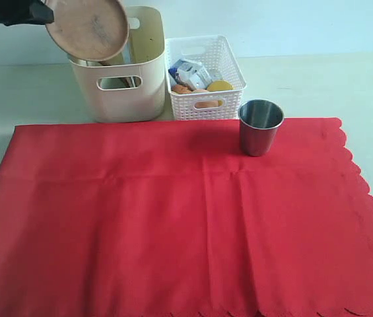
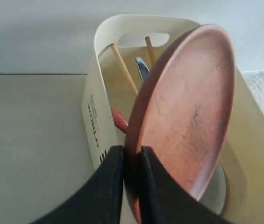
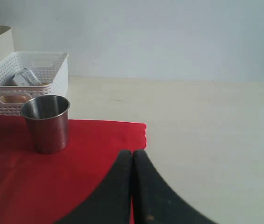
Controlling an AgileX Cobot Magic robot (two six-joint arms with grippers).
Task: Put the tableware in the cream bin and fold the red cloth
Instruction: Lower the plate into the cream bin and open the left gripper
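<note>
- the left hand [image 2: 130, 154] pinches the rim of the plate [image 2: 188, 107], with one finger on each side.
- the plate is brown and round. it stands tipped on its edge over the open top of the bin [image 2: 93, 112].
- i cannot tell if the plate touches the bin.
- inside the bin, two chopsticks [image 2: 123, 69] lean on the far wall, and a knife [image 2: 142, 70] stands between them.
- a reddish stick [image 2: 119, 120] peeks out behind the plate. i cannot tell what it is.
- the bin is cream and stands on the bench [image 1: 344, 86], just past the far edge of the cloth [image 1: 173, 218].
- a white basket [image 1: 187, 105] with food in it stands just beside the bin, on the right.
- the right hand [image 3: 132, 156] is pressed together and holds nothing.
- it hangs well short of the far right corner of the cloth.
- the cup [image 1: 261, 127] stands upright on the cloth, near the far edge, just in front of the basket. it is well apart from the right hand.
- the cloth is red and lies spread out flat on the bench, not folded. its right edge is wavy.
</note>
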